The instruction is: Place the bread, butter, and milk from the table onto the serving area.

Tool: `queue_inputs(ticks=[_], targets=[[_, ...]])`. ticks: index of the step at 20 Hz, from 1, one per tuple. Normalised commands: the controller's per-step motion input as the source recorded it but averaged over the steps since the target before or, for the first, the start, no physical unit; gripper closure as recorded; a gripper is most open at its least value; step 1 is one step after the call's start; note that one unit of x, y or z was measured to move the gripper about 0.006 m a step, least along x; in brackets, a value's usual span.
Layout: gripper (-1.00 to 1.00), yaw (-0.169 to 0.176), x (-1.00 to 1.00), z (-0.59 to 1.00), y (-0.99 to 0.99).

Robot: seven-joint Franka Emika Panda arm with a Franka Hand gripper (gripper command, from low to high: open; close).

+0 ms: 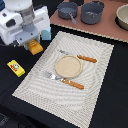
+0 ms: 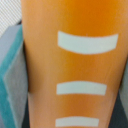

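Filling almost the whole wrist view, the bread [image 2: 75,65] shows as a broad golden-orange surface crossed by three pale slash marks, so close that its edges run out of frame; a grey and teal shape, one of the claw's own fingers, sits blurred along one side, and the other finger shows at the opposite side. From the exterior view, the white arm hangs over the upper part of the exterior view's left, and the claw [image 1: 33,44] sits right on top of the bread [image 1: 35,48], whose orange end pokes out beneath it at the edge of the serving area [image 1: 95,85]; the loaf seems clenched between the fingers, though the grip itself is hidden by the arm's body. The loaf hangs clear of the table. Just beside the claw, toward the pots, the milk [image 1: 46,34] stands on the black desk [image 1: 112,107] as a small pale blue carton, partly hidden. Well apart, nearer the exterior view's left edge, the butter [image 1: 16,67] lies flat on the desk, off the mat, red mark up. On the striped mat a round tan plate [image 1: 68,66] sits in the middle, with a fork [image 1: 64,81] on one side and a knife [image 1: 80,56] on the other. Beyond the mat, a pinkish-brown board [image 1: 107,29] carries two grey pots [image 1: 92,12].
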Motion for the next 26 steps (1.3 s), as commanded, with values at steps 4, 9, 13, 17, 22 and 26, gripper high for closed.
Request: queue_inputs(ticks=[4, 9, 13, 17, 22, 26], targets=[[1.00, -0.095, 0.94, 0.19, -0.11], [1.00, -0.051, 0.97, 0.16, -0.10], [1.00, 0.000, 1.00, 0.49, 0.00], [1.00, 0.000, 1.00, 0.57, 0.00], [1.00, 0.004, 0.99, 0.62, 0.00], [1.00, 0.020, 0.91, 0.36, 0.00]])
